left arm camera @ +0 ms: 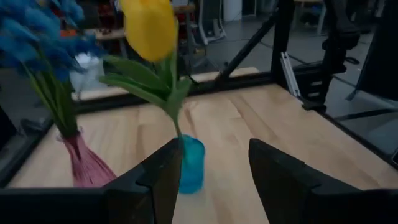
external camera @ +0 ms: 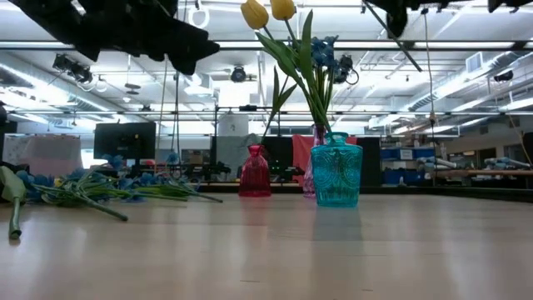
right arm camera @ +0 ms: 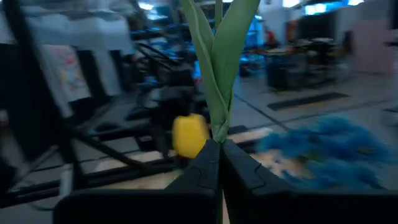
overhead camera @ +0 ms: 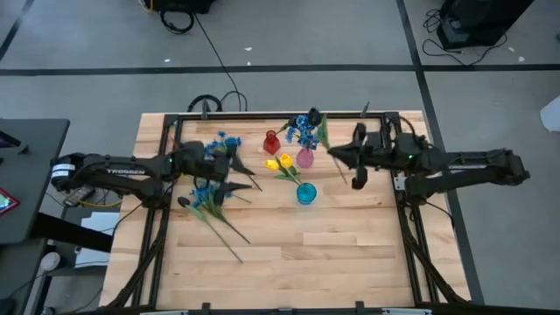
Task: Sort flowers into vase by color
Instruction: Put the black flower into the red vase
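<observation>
Right tool (right arm camera: 219, 163) raised, clamped on green stem (right arm camera: 219, 93); left tool (left arm camera: 211, 177) raised, apart.

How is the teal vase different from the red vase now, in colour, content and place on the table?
The teal vase is turquoise and holds yellow tulips with green leaves; the red vase is red and holds a dark flower. From above, the teal vase stands nearer the table's front and the red vase nearer the back. In the low view the teal vase looks wider, though it is also closer to that camera. Both stand upright on the wooden table.
</observation>
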{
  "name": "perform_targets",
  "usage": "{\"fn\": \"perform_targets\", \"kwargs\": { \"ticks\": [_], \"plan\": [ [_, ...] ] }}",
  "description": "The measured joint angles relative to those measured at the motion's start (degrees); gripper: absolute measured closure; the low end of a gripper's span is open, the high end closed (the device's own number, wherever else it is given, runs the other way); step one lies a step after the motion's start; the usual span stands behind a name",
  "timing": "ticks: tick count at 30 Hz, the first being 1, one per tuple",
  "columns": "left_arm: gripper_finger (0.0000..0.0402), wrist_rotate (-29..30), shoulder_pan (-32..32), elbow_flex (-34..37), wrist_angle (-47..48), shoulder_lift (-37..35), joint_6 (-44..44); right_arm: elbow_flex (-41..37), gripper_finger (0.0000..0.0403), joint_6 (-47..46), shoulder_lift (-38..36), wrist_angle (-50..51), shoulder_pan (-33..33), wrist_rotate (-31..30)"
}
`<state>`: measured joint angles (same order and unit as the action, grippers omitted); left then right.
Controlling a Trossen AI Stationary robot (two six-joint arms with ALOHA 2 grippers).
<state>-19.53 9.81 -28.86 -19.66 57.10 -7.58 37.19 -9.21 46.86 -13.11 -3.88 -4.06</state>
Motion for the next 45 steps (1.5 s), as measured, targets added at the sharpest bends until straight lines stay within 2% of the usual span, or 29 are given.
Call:
{"fn": "perform_targets", "kwargs": {
  "ticks": [6, 11, 15, 20, 23, 29, 38, 42, 45],
  "plan": [
    [0.0209, 7.4, -9.4, 0.0, 2.8, 0.0, 3.4, 0.0, 0.0384, 0.4, 6.0, -4.9, 5.3, 0.6],
    [0.0209, 14.3, -15.7, 0.0, 1.9, 1.9, 6.1, 0.0, 0.0383, 0.4, 10.1, -9.2, 10.0, -2.0],
    [0.0209, 15.2, -18.8, 0.0, -2.1, 6.2, 7.9, 0.0, 0.0383, 0.4, 13.1, -14.4, 13.8, -2.8],
    [0.0209, 18.3, -22.5, 0.0, -8.5, 10.4, 7.9, 0.0, 0.0383, -0.7, 17.2, -15.0, 18.7, -9.4],
    [0.0209, 21.5, -23.6, 0.0, -12.1, 11.5, 7.8, 0.0, 0.0383, -2.8, 20.3, -16.7, 21.1, -11.6],
    [0.0209, 21.9, -24.2, 0.0, -18.9, 11.7, 9.6, 0.0, 0.0383, -3.2, 27.9, -25.4, 25.1, -14.4],
    [0.0209, 23.0, -24.2, 0.0, -27.2, 12.1, 8.4, 0.0, 0.0383, -1.5, 39.2, -40.3, 25.9, -14.4],
    [0.0208, 25.0, -24.2, 0.0, -34.1, 16.0, 8.2, 0.1, 0.0383, 0.3, 43.6, -48.3, 25.6, -14.4],
    [0.0204, 26.6, -24.2, -0.9, -38.5, 20.3, 7.9, 1.2, 0.0383, 0.4, 46.0, -49.6, 24.8, -14.3]
  ]
}}
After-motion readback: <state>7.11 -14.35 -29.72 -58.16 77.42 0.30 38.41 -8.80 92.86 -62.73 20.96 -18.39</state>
